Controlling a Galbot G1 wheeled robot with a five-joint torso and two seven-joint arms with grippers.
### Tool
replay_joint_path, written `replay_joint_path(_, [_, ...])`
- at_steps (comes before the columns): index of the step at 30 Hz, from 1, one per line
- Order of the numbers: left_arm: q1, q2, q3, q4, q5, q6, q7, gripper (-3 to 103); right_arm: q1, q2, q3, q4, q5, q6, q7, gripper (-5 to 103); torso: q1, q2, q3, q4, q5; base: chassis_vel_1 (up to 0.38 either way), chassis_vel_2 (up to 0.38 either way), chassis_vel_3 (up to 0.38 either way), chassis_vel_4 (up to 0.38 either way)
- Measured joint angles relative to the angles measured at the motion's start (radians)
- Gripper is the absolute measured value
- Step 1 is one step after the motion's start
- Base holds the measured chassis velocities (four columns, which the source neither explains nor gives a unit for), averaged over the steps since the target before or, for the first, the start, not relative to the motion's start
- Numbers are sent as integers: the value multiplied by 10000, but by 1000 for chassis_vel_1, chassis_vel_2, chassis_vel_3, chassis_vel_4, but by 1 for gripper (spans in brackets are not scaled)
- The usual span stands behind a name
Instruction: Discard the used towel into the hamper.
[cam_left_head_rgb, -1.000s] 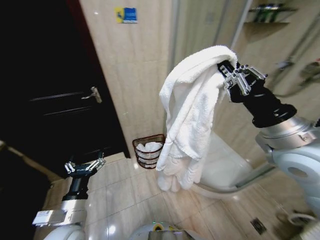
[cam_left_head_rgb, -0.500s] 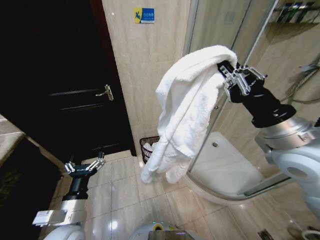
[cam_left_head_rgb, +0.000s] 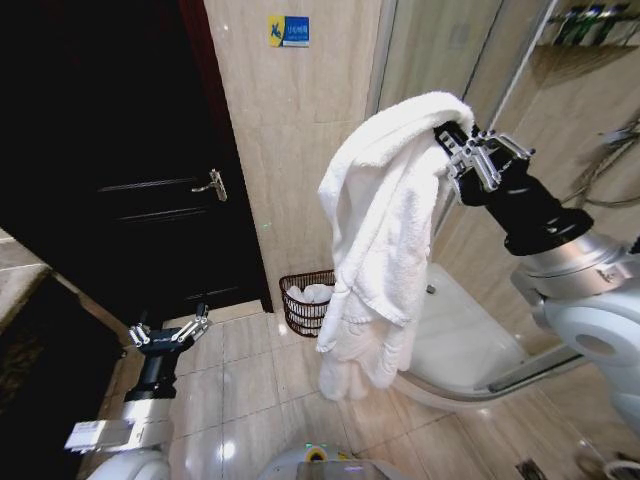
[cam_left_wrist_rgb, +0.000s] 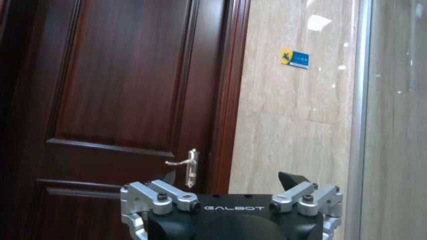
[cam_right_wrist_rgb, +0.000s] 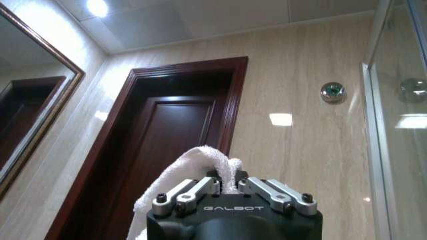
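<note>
Right tool (cam_left_head_rgb: 452, 143) clamped on the towel (cam_left_head_rgb: 385, 230), arm raised high; right wrist view shows both fingers pinched together on a fold of white terry. Towel hangs free in one long drape, lower end well above the floor (cam_left_head_rgb: 250, 390)

Change vs half a second ago: the wall, door and shower line sit in the same spots, so the base/head looks stopped. A second ago the whole picture was offset, so that was camera motion from the turn, not the things. What did move since is the towel: lower end was swung out toward the door side, now it hangs nearly plumb under the tool, swing mostly damped

Hamper (cam_left_head_rgb: 306, 302) sits on the floor against the tiled wall (cam_left_head_rgb: 300, 160), between the dark door (cam_left_head_rgb: 150, 200) and the shower tray (cam_left_head_rgb: 470, 340), with white cloth already inside. Seen from the head, the hamper's shower-side edge is hidden behind the hanging towel. Towel is nearer the robot and much higher than the rim, so not over it yet

Left tool (cam_left_head_rgb: 168, 330) low on the door side of the hamper, fingers spread apart, empty, idle

Judgement: carry phase, facing the hamper, drop not started. Load has settled, so a release is more predictable; a long drape could catch the rim or spill outside
</note>
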Motion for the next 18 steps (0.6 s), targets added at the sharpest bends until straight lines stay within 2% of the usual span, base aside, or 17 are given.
replay_joint_path(18, [0,0,0,0,0,0,0,100,-34,20,-50,36,2,-2,7,9,404,870,463,0,0,0,0,0,0])
